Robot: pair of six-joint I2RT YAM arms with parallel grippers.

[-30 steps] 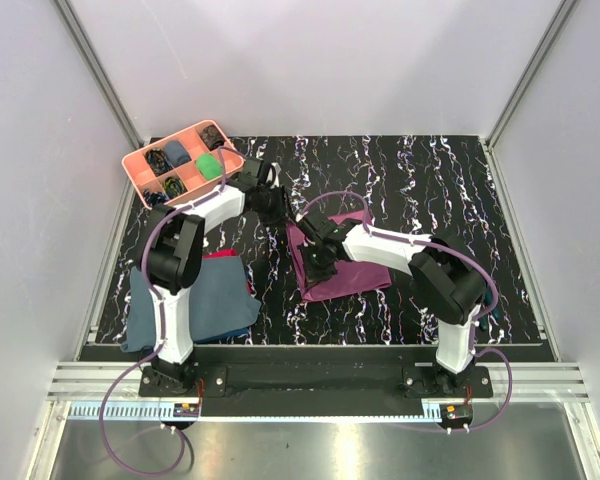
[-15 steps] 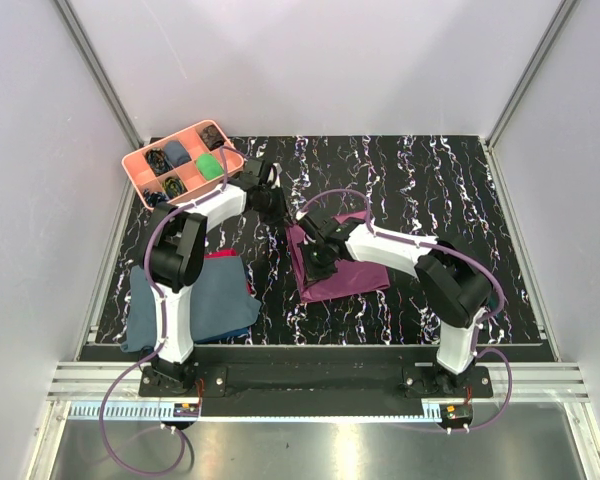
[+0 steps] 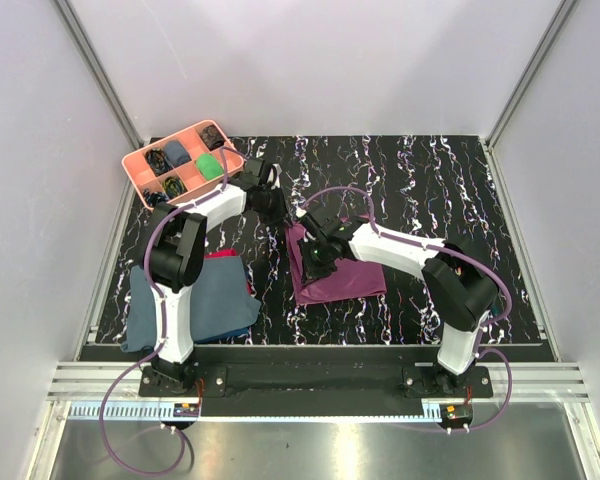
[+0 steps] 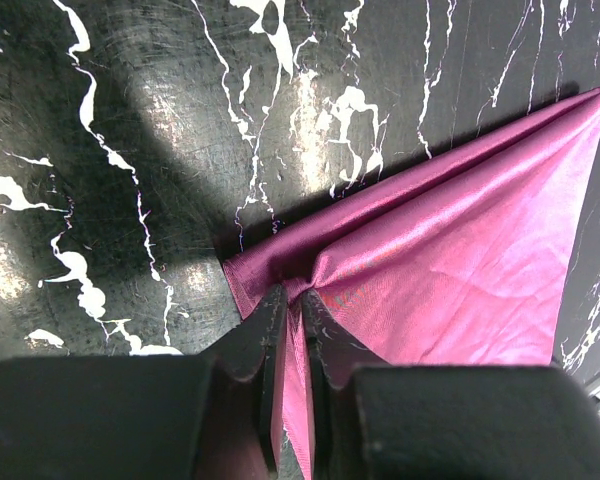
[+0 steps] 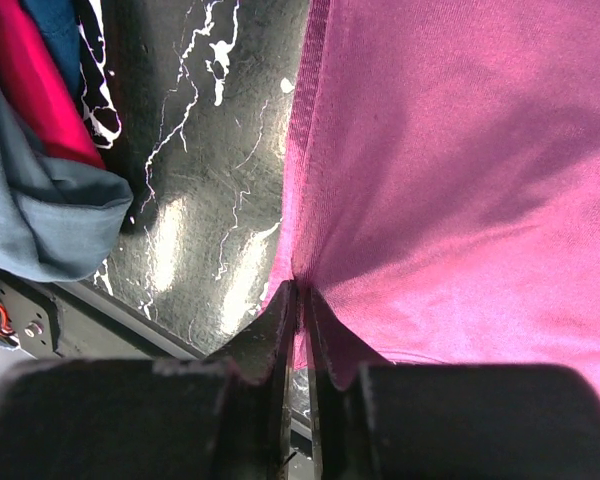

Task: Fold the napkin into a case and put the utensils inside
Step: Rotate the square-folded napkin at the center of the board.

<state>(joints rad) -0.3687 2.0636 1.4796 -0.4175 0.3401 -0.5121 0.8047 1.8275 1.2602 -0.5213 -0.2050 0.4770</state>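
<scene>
black marbled table (image 3: pixel 430 190), plum napkin (image 3: pixel 350 285) in the tight pinch of left gripper (image 4: pixel 292 298) and of right gripper (image 5: pixel 298 292)

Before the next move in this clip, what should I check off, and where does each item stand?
1. Left hand pinches a napkin corner: ok.
2. Right hand pinches the napkin's edge: ok.
3. Napkin folded into a narrow pouch: not ok, only a loose flat fold.
4. Blue cloth lies apart from the napkin: ok.
5. Utensils located: cannot tell, none plainly visible.
</scene>
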